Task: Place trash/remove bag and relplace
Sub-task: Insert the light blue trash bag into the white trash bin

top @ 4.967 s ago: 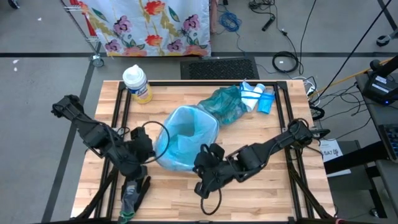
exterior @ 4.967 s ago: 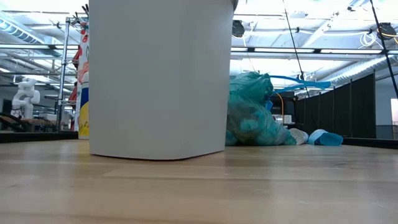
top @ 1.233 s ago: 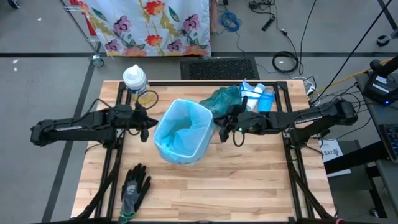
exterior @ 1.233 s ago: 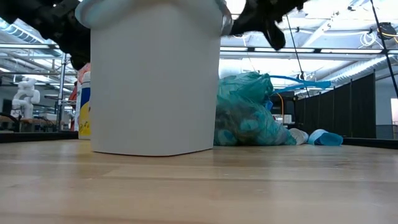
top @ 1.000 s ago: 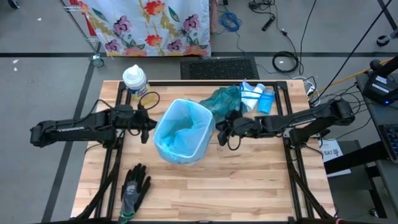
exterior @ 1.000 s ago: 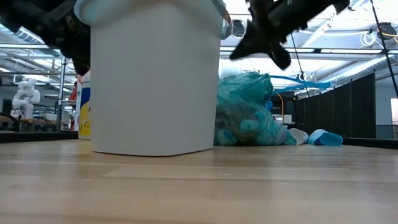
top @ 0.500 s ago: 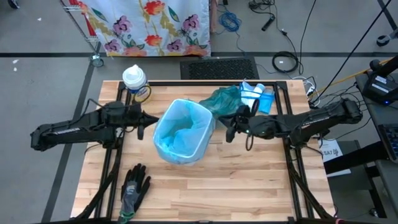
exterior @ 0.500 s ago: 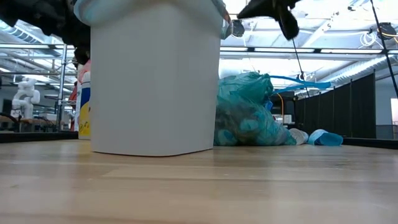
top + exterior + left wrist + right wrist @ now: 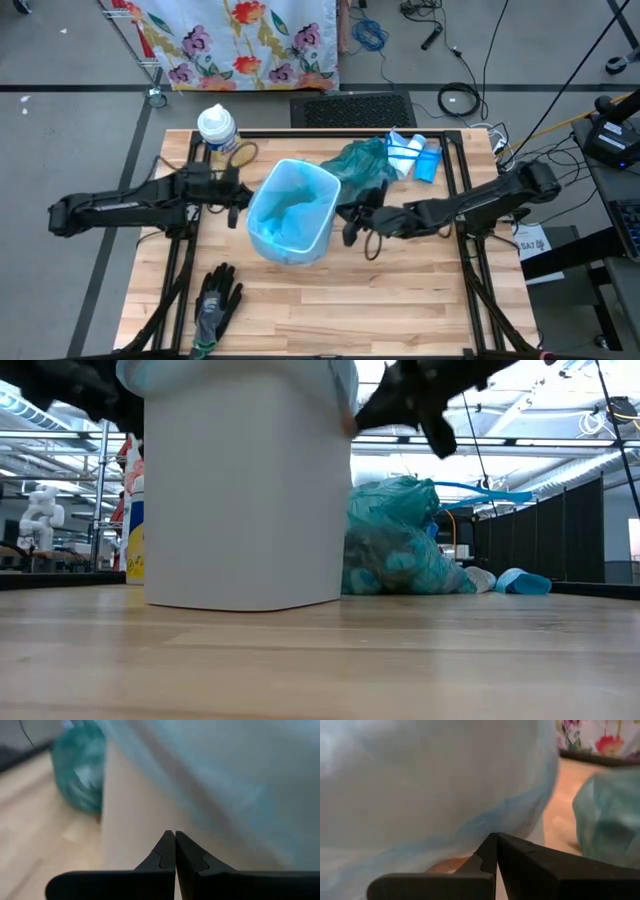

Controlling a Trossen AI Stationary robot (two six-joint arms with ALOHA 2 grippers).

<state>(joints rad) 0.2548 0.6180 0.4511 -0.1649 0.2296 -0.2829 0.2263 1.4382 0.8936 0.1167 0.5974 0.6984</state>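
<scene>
2 grippers are sitting on either side of your white bin (image 9: 290,215), which is standing near the middle of the table (image 9: 400,290) with a light blue bag (image 9: 285,205) lining it and folded over its rim. Your left gripper (image 9: 236,203) is pressing up against the bin's left side, and its fingers (image 9: 167,852) are pinched fully together with nothing between them; in the left wrist view the tips are pointing at the bin wall and the blue liner. Your right gripper (image 9: 348,222) is sitting just beside the bin's right side, and its fingers (image 9: 492,851) are also closed tight on nothing, with the blue liner filling most of the right wrist view. In the low view, both arms are showing as dark shapes up at the level of the bin's rim.

You are seeing a full, tied teal bag (image 9: 358,168) lying on the table just behind the bin, toward the far right corner, with its bottom end touching or nearly touching the bin. Beside it, blue and white packets (image 9: 413,158) are lying at the table's far edge. 1 white bottle with a yellow label (image 9: 220,133) is standing at the far left corner, and 1 black-and-grey glove (image 9: 214,305) is lying flat near the front left edge. Loose trash is not showing anywhere on the table top, and you cannot tell what is lying inside the bin.
</scene>
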